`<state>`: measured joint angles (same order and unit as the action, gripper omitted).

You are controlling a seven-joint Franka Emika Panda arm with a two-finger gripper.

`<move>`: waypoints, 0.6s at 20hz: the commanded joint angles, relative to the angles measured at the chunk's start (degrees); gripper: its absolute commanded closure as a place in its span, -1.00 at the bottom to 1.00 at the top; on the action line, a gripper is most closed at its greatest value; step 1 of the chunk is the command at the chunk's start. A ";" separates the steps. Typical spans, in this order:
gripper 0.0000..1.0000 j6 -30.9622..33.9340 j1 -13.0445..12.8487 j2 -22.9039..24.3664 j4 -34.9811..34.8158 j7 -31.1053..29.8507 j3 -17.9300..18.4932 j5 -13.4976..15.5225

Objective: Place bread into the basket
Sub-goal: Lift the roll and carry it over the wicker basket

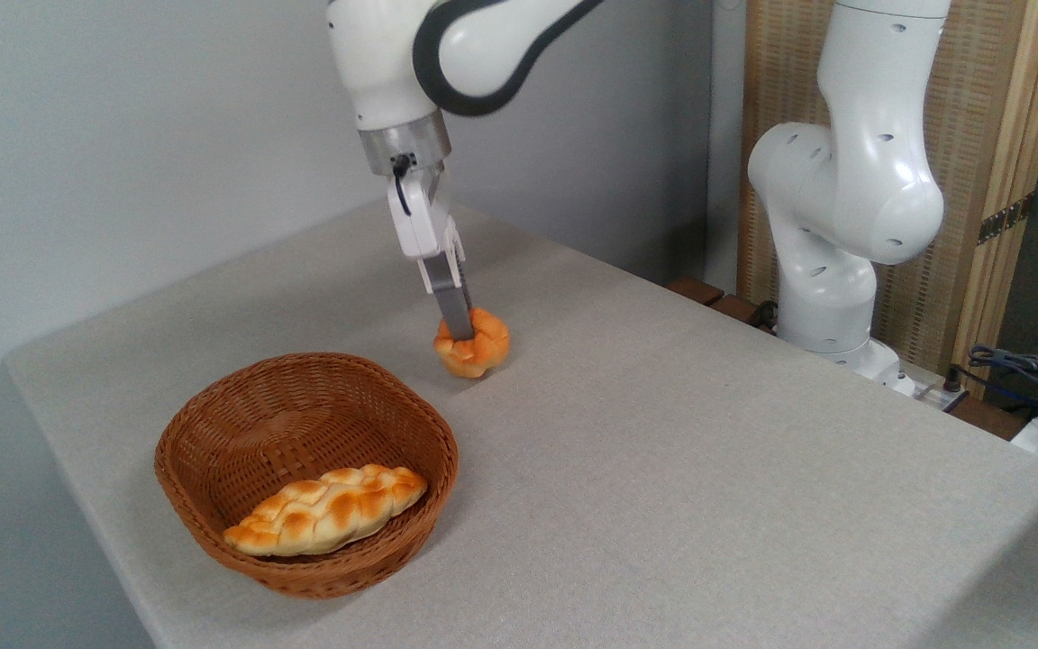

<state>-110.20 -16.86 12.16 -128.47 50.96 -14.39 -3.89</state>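
The bread (pixel 483 350), a small round orange-golden knotted bun, is at the middle of the table, just behind and right of the basket. My gripper (pixel 463 332) comes down on it from above. The near finger (pixel 453 311) lies across the bun's front left side and the far finger is hidden behind it, so the gripper looks shut on the bun. The bun sits tilted, at or barely above the tabletop. The basket (pixel 213 407) is a brown woven wicker bowl at the front left, with a gap of bare cloth between it and the bun.
A longer, paler braided loaf (pixel 330 509) lies inside the basket along its near side. The arm's white base (pixel 830 270) stands at the table's right back edge, with cables (pixel 1024 370) beside it. A grey wall runs behind the table.
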 commanded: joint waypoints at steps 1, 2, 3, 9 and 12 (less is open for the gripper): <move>1.00 10.43 0.95 -0.03 10.22 7.29 5.22 -1.74; 1.00 11.14 0.95 -0.04 13.04 9.05 7.42 -1.65; 1.00 10.89 0.95 -0.38 15.24 10.20 9.53 -1.65; 0.95 -0.87 0.60 -7.06 21.77 10.39 12.98 -1.39; 0.70 -9.83 -0.71 -10.57 21.51 9.77 12.81 -0.51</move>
<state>-113.19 -15.90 5.84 -108.42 61.96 -1.64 -5.07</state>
